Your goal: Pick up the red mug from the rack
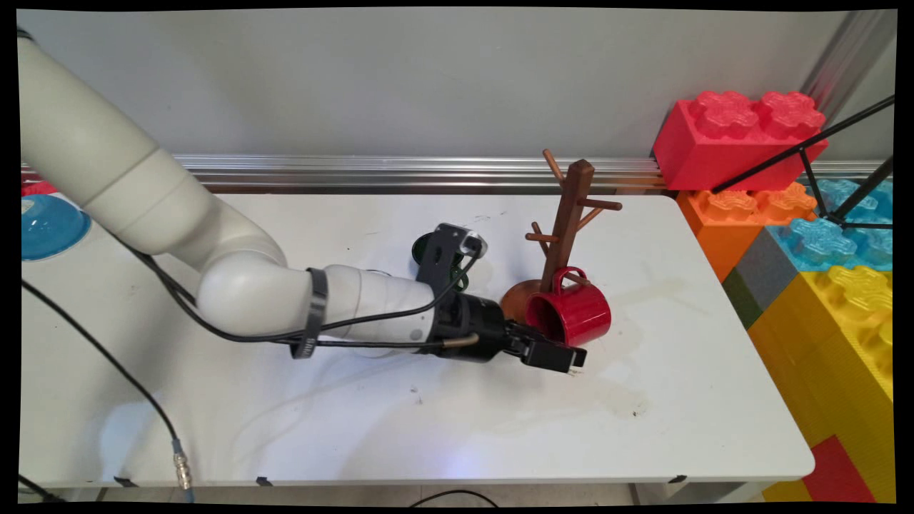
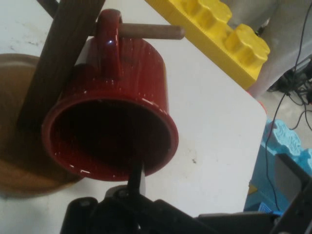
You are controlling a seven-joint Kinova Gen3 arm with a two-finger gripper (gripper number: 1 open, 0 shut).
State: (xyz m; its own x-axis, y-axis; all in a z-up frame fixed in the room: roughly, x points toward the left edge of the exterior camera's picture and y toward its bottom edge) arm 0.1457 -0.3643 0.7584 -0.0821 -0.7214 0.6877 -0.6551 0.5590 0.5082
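I see the hand open at the red mug's rim, handle on the mug tree's peg; I'd move slowly over the bench's right half.

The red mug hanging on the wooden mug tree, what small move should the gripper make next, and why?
Probably a small straight move forward over the rim of the red mug, to grip it. Its handle is already hooked over a peg of the wooden mug tree, and the gripper sits right at the mug's rim, one finger crossing the lip. Sideways motion could knock the mug off.
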